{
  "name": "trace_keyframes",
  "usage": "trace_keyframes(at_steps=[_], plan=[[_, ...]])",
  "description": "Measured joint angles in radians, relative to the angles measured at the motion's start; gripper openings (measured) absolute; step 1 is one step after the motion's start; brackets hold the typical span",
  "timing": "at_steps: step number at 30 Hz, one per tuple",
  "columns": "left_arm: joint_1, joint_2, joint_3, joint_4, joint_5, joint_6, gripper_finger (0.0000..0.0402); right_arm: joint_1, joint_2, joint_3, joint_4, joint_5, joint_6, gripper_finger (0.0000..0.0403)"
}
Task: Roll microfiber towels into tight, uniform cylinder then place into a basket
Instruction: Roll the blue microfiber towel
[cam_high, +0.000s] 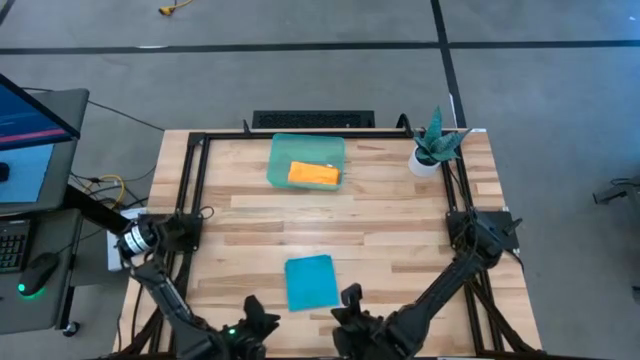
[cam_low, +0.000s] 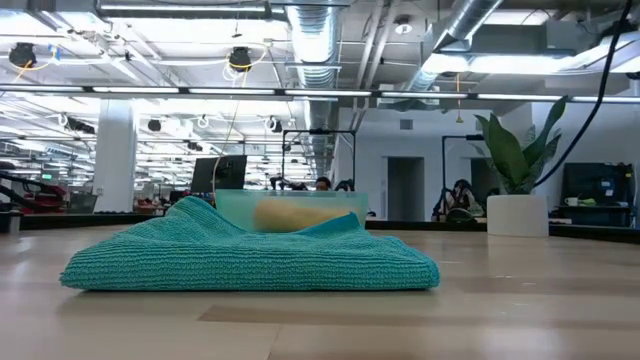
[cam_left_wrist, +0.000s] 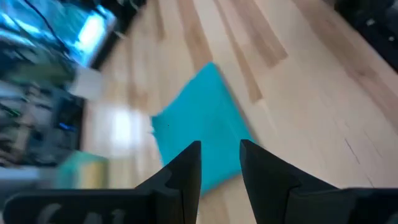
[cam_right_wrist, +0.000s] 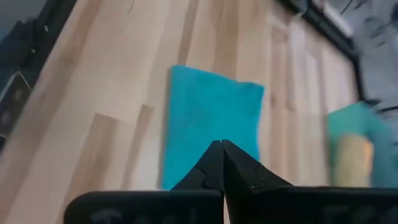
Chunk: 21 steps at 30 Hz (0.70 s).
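High view: teal towel (cam_high: 310, 282) lies flat and unrolled on the bench (cam_high: 400, 230), its long axis running from the near edge toward the basket (cam_high: 306, 160); basket sits well apart at the far side, an orange rolled towel (cam_high: 313, 175) already inside, potted plant (cam_high: 433, 147) off to the basket's right. Left claw (cam_high: 255, 318) and right claw (cam_high: 350, 308) both sit at the near edge, flanking the teal towel's near end, the right claw closer. Low view: teal towel (cam_low: 250, 256) a rumpled low heap, basket (cam_low: 290, 210) with the orange roll behind it; no claw shows. Left wrist view: left claw (cam_left_wrist: 220, 168) parted, nothing between the fingers, teal towel (cam_left_wrist: 199, 127) just ahead. Right wrist view: right claw (cam_right_wrist: 221, 163) pressed closed on nothing, teal towel (cam_right_wrist: 208, 127) straight ahead, basket (cam_right_wrist: 357, 143) beyond it.
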Motion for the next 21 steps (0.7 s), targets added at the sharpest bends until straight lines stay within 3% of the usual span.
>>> trace_keyframes(at_steps=[11,21], plan=[[0.113,0.0,-0.052,0.157,0.223,0.019,0.0105,-0.042,0.019,-0.005,0.01,-0.159,0.078,0.01],[0.155,-0.001,-0.104,0.243,0.263,0.038,0.0114,-0.075,0.113,-0.02,0.042,-0.221,0.061,0.0132]])
